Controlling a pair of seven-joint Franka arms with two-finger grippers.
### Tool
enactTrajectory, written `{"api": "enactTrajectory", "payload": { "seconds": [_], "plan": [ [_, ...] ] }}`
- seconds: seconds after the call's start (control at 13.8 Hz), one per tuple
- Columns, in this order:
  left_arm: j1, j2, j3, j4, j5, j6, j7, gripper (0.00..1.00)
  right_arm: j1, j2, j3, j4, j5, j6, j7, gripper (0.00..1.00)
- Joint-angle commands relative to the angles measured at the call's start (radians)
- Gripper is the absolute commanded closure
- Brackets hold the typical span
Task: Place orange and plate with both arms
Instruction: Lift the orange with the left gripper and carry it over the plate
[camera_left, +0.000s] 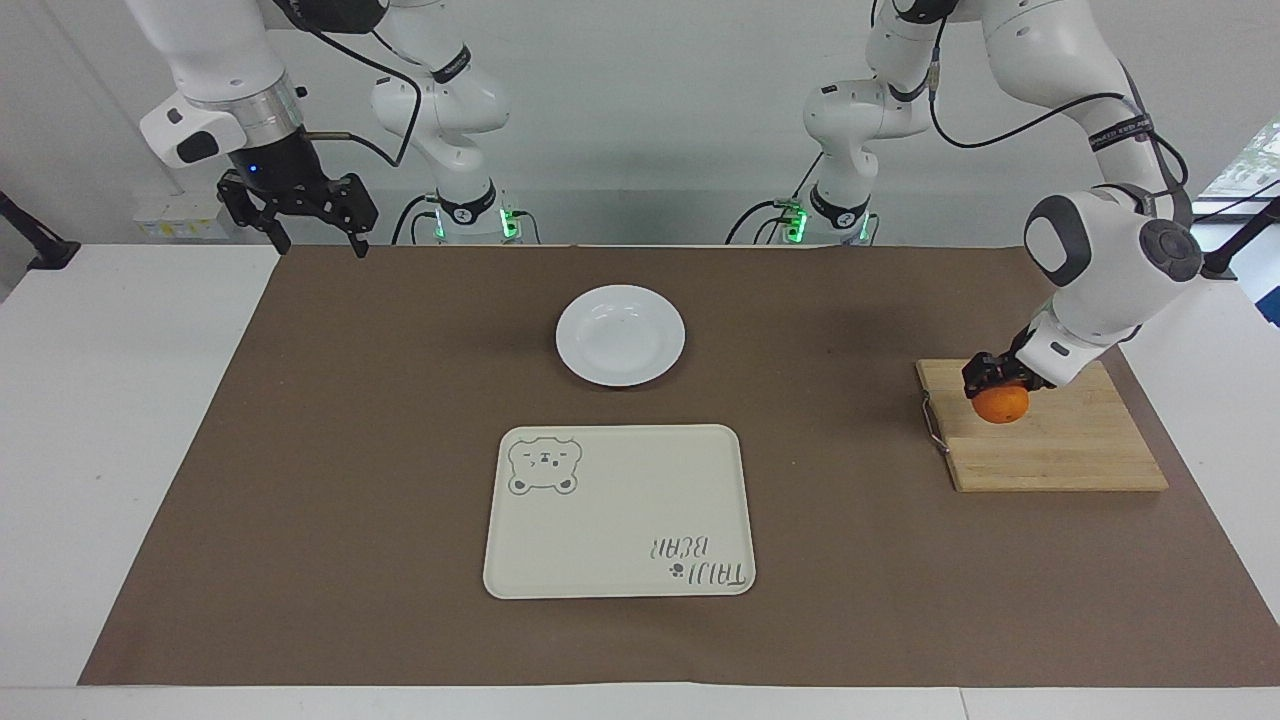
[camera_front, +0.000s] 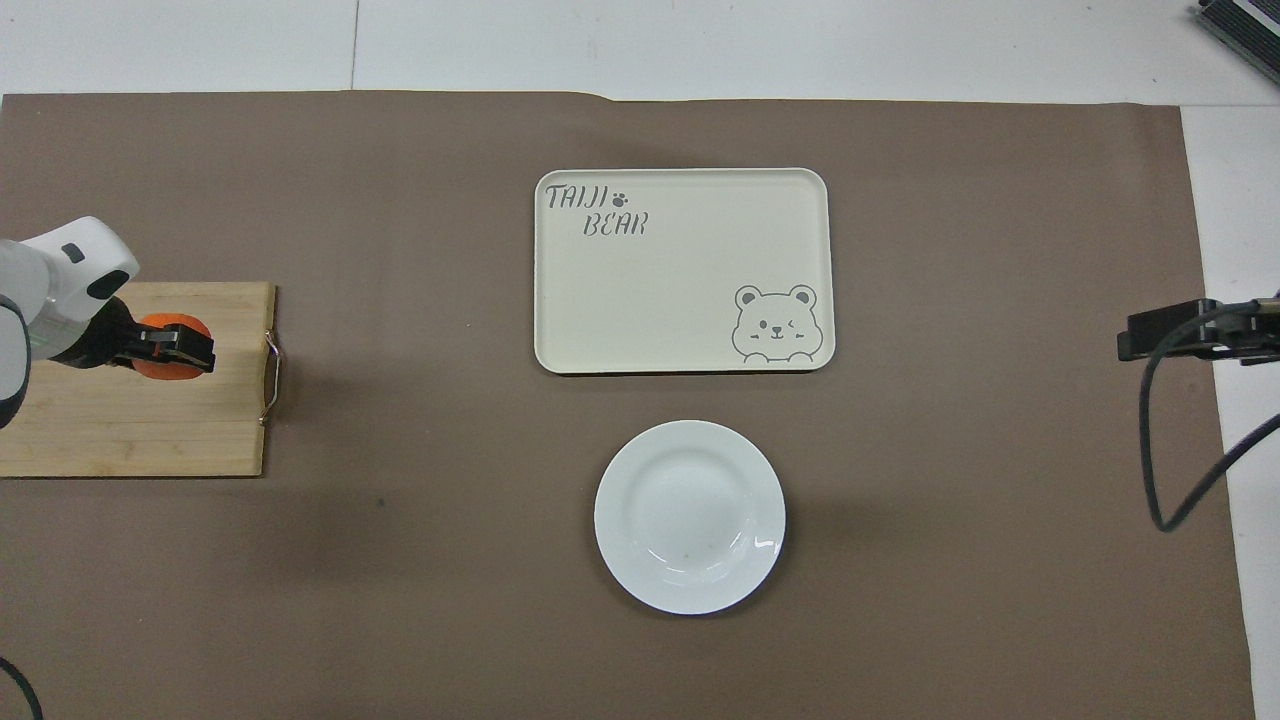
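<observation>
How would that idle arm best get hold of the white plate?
Probably by the rim. The plate lies flat and is too wide to span, so the waiting right gripper, open above the mat's side edge, could pinch the raised edge on its own end, one finger inside and one under.

White table (camera_left: 120, 420) covered by a brown mat (camera_left: 350, 450). On the mat: a white plate (camera_left: 620, 335) nearer the robots; a cream bear-print tray (camera_left: 618, 511) just farther from them; a wooden cutting board (camera_left: 1045, 440) toward the left arm's end.
</observation>
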Motion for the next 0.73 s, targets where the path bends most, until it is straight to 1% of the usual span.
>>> {"api": "enactTrajectory", "payload": {
  "seconds": [0.0,0.15,0.22,0.36,0.44,0.51,0.65],
  "plan": [
    [-0.056,-0.036,0.008,0.109,0.0,-0.15,-0.056,1.0,0.023,-0.005,-0.037,-0.012,0.012,0.015,0.005,0.0],
    [-0.07,-0.075,0.005,0.141,0.002,-0.197,-0.058,1.0,0.006,-0.003,-0.035,-0.012,0.012,0.016,0.004,0.0],
    [-0.083,-0.082,0.006,0.168,0.0,-0.234,-0.061,1.0,0.006,-0.003,-0.035,-0.012,0.012,0.016,0.002,0.0],
    [-0.084,-0.082,0.0,0.273,0.003,-0.347,-0.096,1.0,-0.006,-0.003,-0.023,-0.013,0.012,0.016,0.004,0.0],
    [-0.09,-0.084,-0.004,0.302,0.003,-0.389,-0.113,1.0,-0.029,-0.003,0.0,-0.013,0.012,0.018,0.004,0.0],
    [-0.11,-0.087,-0.006,0.305,0.002,-0.403,-0.136,1.0,-0.031,-0.003,0.006,-0.013,0.014,0.016,0.004,0.0],
    [-0.158,-0.111,-0.02,0.278,0.0,-0.389,-0.206,1.0,-0.028,-0.005,0.006,-0.013,0.014,0.015,0.004,0.0]
  ]
}}
